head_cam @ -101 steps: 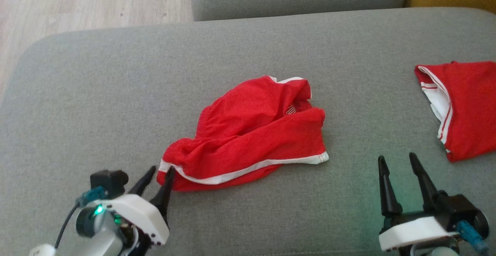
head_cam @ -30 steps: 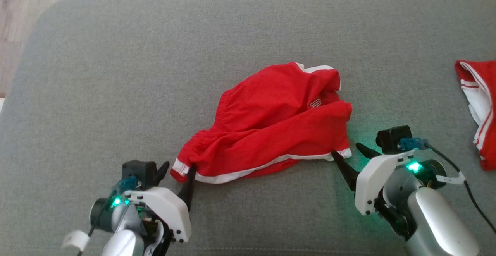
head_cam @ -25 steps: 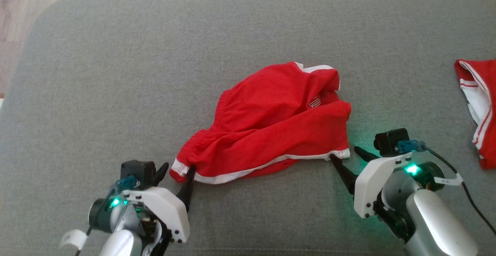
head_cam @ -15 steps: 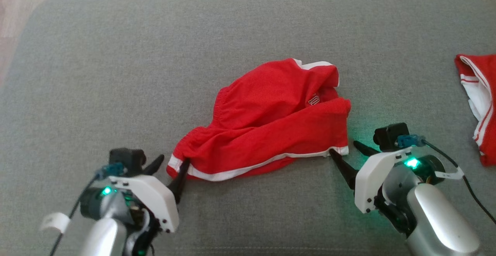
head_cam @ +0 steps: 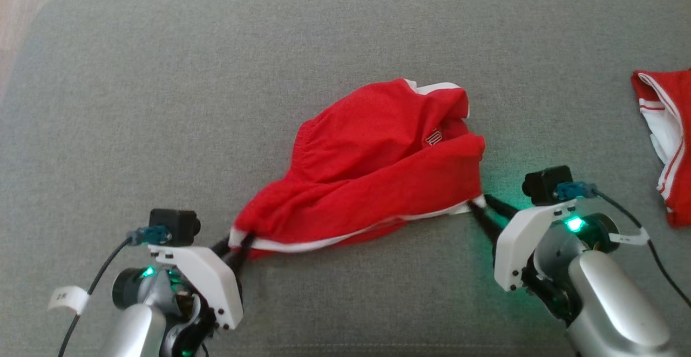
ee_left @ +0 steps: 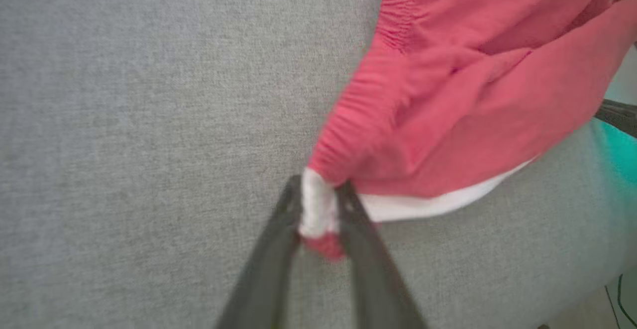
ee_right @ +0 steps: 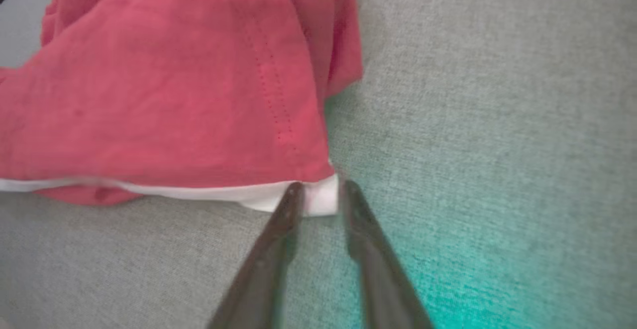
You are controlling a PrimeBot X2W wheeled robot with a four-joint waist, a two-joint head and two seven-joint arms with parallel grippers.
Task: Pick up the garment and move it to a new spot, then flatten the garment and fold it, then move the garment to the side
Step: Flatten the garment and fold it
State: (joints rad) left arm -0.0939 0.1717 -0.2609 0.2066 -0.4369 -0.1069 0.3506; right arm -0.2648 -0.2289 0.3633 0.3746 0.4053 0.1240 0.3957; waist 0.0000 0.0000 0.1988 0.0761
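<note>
We have the red garment [head_cam: 372,168] lying crumpled in the middle of the grey cushion [head_cam: 162,103], with its white hem [head_cam: 345,237] along the near edge. Our left gripper [head_cam: 237,241] is closing on the near-left corner of that hem; the left wrist view shows white trim lying between the two fingers. Our right gripper [head_cam: 479,206] is closing on the near-right corner in the same way.

Both corners sit close to the fingertips, so we expect the hold to be shallow. To lift well, we raise both arms together at one pace. We draw the hem lightly taut between them, but not so hard that a corner slips out. We let the far part peel off the cushion under its own weight. We choose a spot with open cushion around it, well apart from the second red garment [head_cam: 666,130] at the right edge.
</note>
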